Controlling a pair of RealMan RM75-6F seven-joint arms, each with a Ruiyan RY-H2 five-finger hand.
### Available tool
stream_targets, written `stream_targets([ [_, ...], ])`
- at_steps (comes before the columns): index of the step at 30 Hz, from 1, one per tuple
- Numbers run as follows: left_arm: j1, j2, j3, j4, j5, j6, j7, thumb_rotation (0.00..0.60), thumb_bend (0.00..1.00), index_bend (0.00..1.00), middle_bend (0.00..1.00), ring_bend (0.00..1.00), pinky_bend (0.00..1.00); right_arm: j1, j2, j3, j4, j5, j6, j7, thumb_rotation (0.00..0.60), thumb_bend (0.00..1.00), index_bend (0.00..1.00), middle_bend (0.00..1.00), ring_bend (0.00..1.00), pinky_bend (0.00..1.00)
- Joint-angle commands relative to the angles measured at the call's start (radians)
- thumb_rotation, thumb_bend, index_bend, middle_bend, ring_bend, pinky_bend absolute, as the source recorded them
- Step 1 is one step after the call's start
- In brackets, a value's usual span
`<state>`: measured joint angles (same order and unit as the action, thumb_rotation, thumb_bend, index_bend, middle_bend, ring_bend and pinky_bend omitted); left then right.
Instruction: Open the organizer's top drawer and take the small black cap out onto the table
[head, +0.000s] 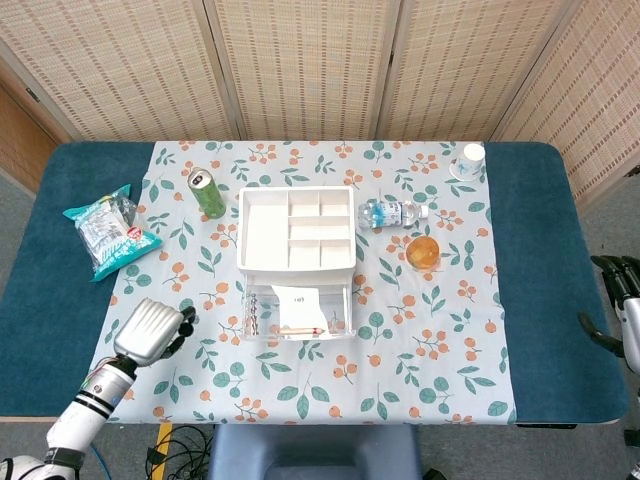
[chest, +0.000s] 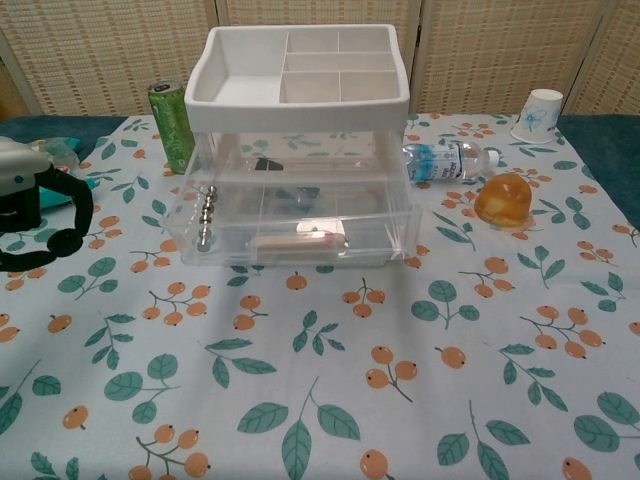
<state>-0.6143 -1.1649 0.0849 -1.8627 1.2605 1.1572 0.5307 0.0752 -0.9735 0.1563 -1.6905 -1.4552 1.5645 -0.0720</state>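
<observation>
the small black cap (chest: 264, 162) looked to be in the left hand, out of the clear plastic organizer with the white divided tray on top (head: 296, 228), though it was too small to be sure of. a clear drawer (chest: 296, 228) stood pulled out toward the near edge, holding a row of small metal beads, a pale stick and a slip of paper. from where things lay i could not tell whether that drawer was the top one. so the opening seemed done or partly done, and the taking out was not finished: no cap lay on the leaf-and-orange patterned cloth over the worktop (head: 420, 350).

the left hand (head: 150, 330) hung well apart from the organizer, near the front left of the cloth, its dark fingers (chest: 60, 240) curled inward and seeming to hold the cap. the right hand (head: 612, 275) showed only as dark fingers at the far right edge, off the worktop; how open it was i could not tell.

around the organizer stood a green drink can (head: 207, 192), a clear water bottle on its side (head: 392, 212), an amber rounded lump (head: 423, 252), a white paper cup (head: 472, 155) and a teal snack bag (head: 105, 232).
</observation>
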Motion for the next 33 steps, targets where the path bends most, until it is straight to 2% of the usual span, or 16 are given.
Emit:
stream_targets([
  [1,0.006,-0.026,0.005,0.02,0.001,-0.025,-0.003,0.6,0.36,0.46,1.0,1.0,1.0,0.0,0.0,0.0,-0.001,0.0,0.0,-0.001,0.6,0.26,0.16,0.21,0.2,0.23],
  [5,0.002,-0.068,0.007,0.057,-0.001,-0.072,-0.008,0.6,0.36,0.46,1.0,1.0,1.0,-0.001,0.0,-0.001,-0.002,0.002,0.0,-0.002,0.6,0.26,0.16,0.21,0.2,0.23],
  [11,-0.007,-0.126,-0.019,0.11,-0.025,-0.121,-0.038,0.6,0.36,0.44,1.0,1.0,1.0,-0.004,-0.002,0.0,0.002,0.003,0.006,0.001,0.6,0.26,0.16,0.21,0.2,0.23],
  [16,-0.002,-0.156,-0.037,0.145,-0.034,-0.132,-0.072,0.6,0.36,0.4,1.0,1.0,1.0,-0.005,-0.002,0.0,0.004,0.005,0.007,0.002,0.6,0.26,0.16,0.21,0.2,0.23],
  [19,0.003,-0.158,-0.043,0.155,-0.038,-0.133,-0.083,0.6,0.36,0.34,1.0,1.0,1.0,-0.005,-0.004,0.002,0.009,0.005,0.01,0.006,0.6,0.26,0.16,0.21,0.2,0.23],
  [24,0.023,-0.143,-0.045,0.146,-0.035,-0.111,-0.092,0.6,0.36,0.25,1.0,1.0,1.0,-0.003,-0.007,0.001,0.014,0.007,0.002,0.011,0.6,0.26,0.16,0.21,0.2,0.23],
  [31,0.083,-0.084,-0.08,0.12,-0.053,-0.006,-0.13,0.6,0.36,0.27,1.0,1.0,1.0,0.003,-0.001,-0.012,0.021,0.015,-0.036,0.024,0.6,0.26,0.16,0.21,0.2,0.23],
  [33,0.105,-0.061,-0.09,0.115,-0.057,0.029,-0.146,0.6,0.36,0.29,0.98,0.97,1.0,0.004,0.005,-0.017,0.019,0.018,-0.049,0.029,0.6,0.26,0.16,0.21,0.2,0.23],
])
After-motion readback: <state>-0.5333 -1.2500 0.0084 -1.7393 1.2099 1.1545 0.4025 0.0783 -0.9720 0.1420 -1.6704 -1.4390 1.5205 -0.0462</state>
